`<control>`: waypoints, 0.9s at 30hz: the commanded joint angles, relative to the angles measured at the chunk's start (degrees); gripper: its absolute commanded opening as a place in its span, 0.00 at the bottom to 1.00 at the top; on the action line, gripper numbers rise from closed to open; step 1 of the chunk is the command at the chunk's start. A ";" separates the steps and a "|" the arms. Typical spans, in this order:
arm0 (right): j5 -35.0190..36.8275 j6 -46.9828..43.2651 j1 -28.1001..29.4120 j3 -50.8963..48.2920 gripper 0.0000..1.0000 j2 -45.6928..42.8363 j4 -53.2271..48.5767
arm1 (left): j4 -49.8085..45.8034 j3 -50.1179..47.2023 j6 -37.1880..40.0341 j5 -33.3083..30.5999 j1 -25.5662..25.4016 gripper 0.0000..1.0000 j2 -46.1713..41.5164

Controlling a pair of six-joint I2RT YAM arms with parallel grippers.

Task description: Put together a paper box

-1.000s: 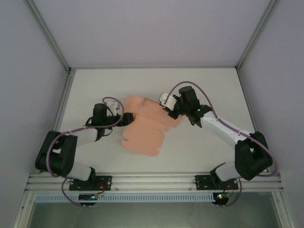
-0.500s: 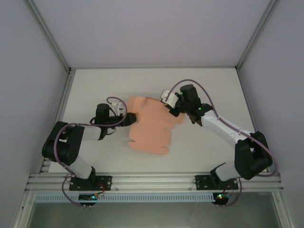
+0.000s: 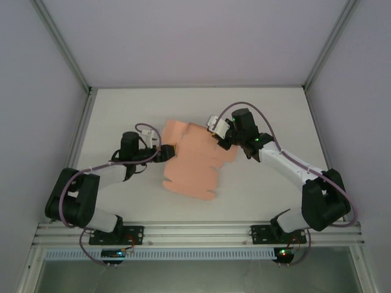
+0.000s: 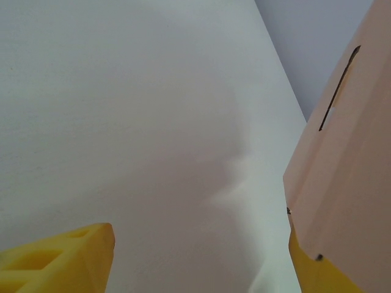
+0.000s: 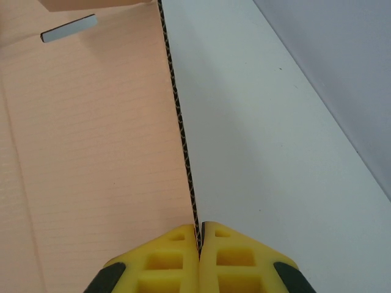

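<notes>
**Sheet swung round, folding not yet begun**

Since a second ago the paper box [image 3: 194, 165] has turned a little above the table [image 3: 122, 116]: its near corner sits further toward my right side than it did, and my right wrist has drawn slightly toward the far edge, taking the card with it. My left elbow swung out and came back, while its tip stayed at the sheet's left edge.

The box is a partly bent, die-cut sheet held up off the table between my two arms, no wall standing that I can make out from above. My right pincer [image 5: 199, 229] is pressed together on the sheet's right-hand edge, with the corrugated rim running straight into the seam between the pads. My left pincer [image 3: 167, 152] is spread; in its own camera one finger [image 4: 311, 268] lies against a panel carrying a narrow slot [image 4: 338, 85], and the other finger [image 4: 67, 256] stands well apart over bare table. It holds nothing.

I judge this to be early: squaring up the sheet before the first fold. Next I would need the left pincer to close on that slotted panel, or get beneath it and lift along the crease, while the right pinch anchors the sheet. Thin card may buckle if I pull instead of hinging.
</notes>
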 commanded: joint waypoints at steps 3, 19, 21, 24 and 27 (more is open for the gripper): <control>-1.27 -0.37 0.95 1.16 0.00 -0.30 0.23 | 0.84 4.37 -0.36 0.60 -0.65 0.80 2.89; 0.21 -1.52 1.13 0.48 0.00 -0.96 0.59 | -16.71 1.77 7.01 -10.18 1.58 0.88 -7.09; -0.20 -1.55 1.13 0.53 0.00 -0.92 0.76 | -15.21 1.86 6.99 -9.14 1.59 0.88 -5.99; -0.89 -1.52 1.20 0.65 0.00 -0.83 0.77 | -11.00 2.04 5.94 -6.60 1.39 0.88 -3.86; -1.43 -1.50 1.40 0.79 0.00 -0.49 0.96 | -6.41 2.52 4.58 -4.05 0.87 0.88 -1.16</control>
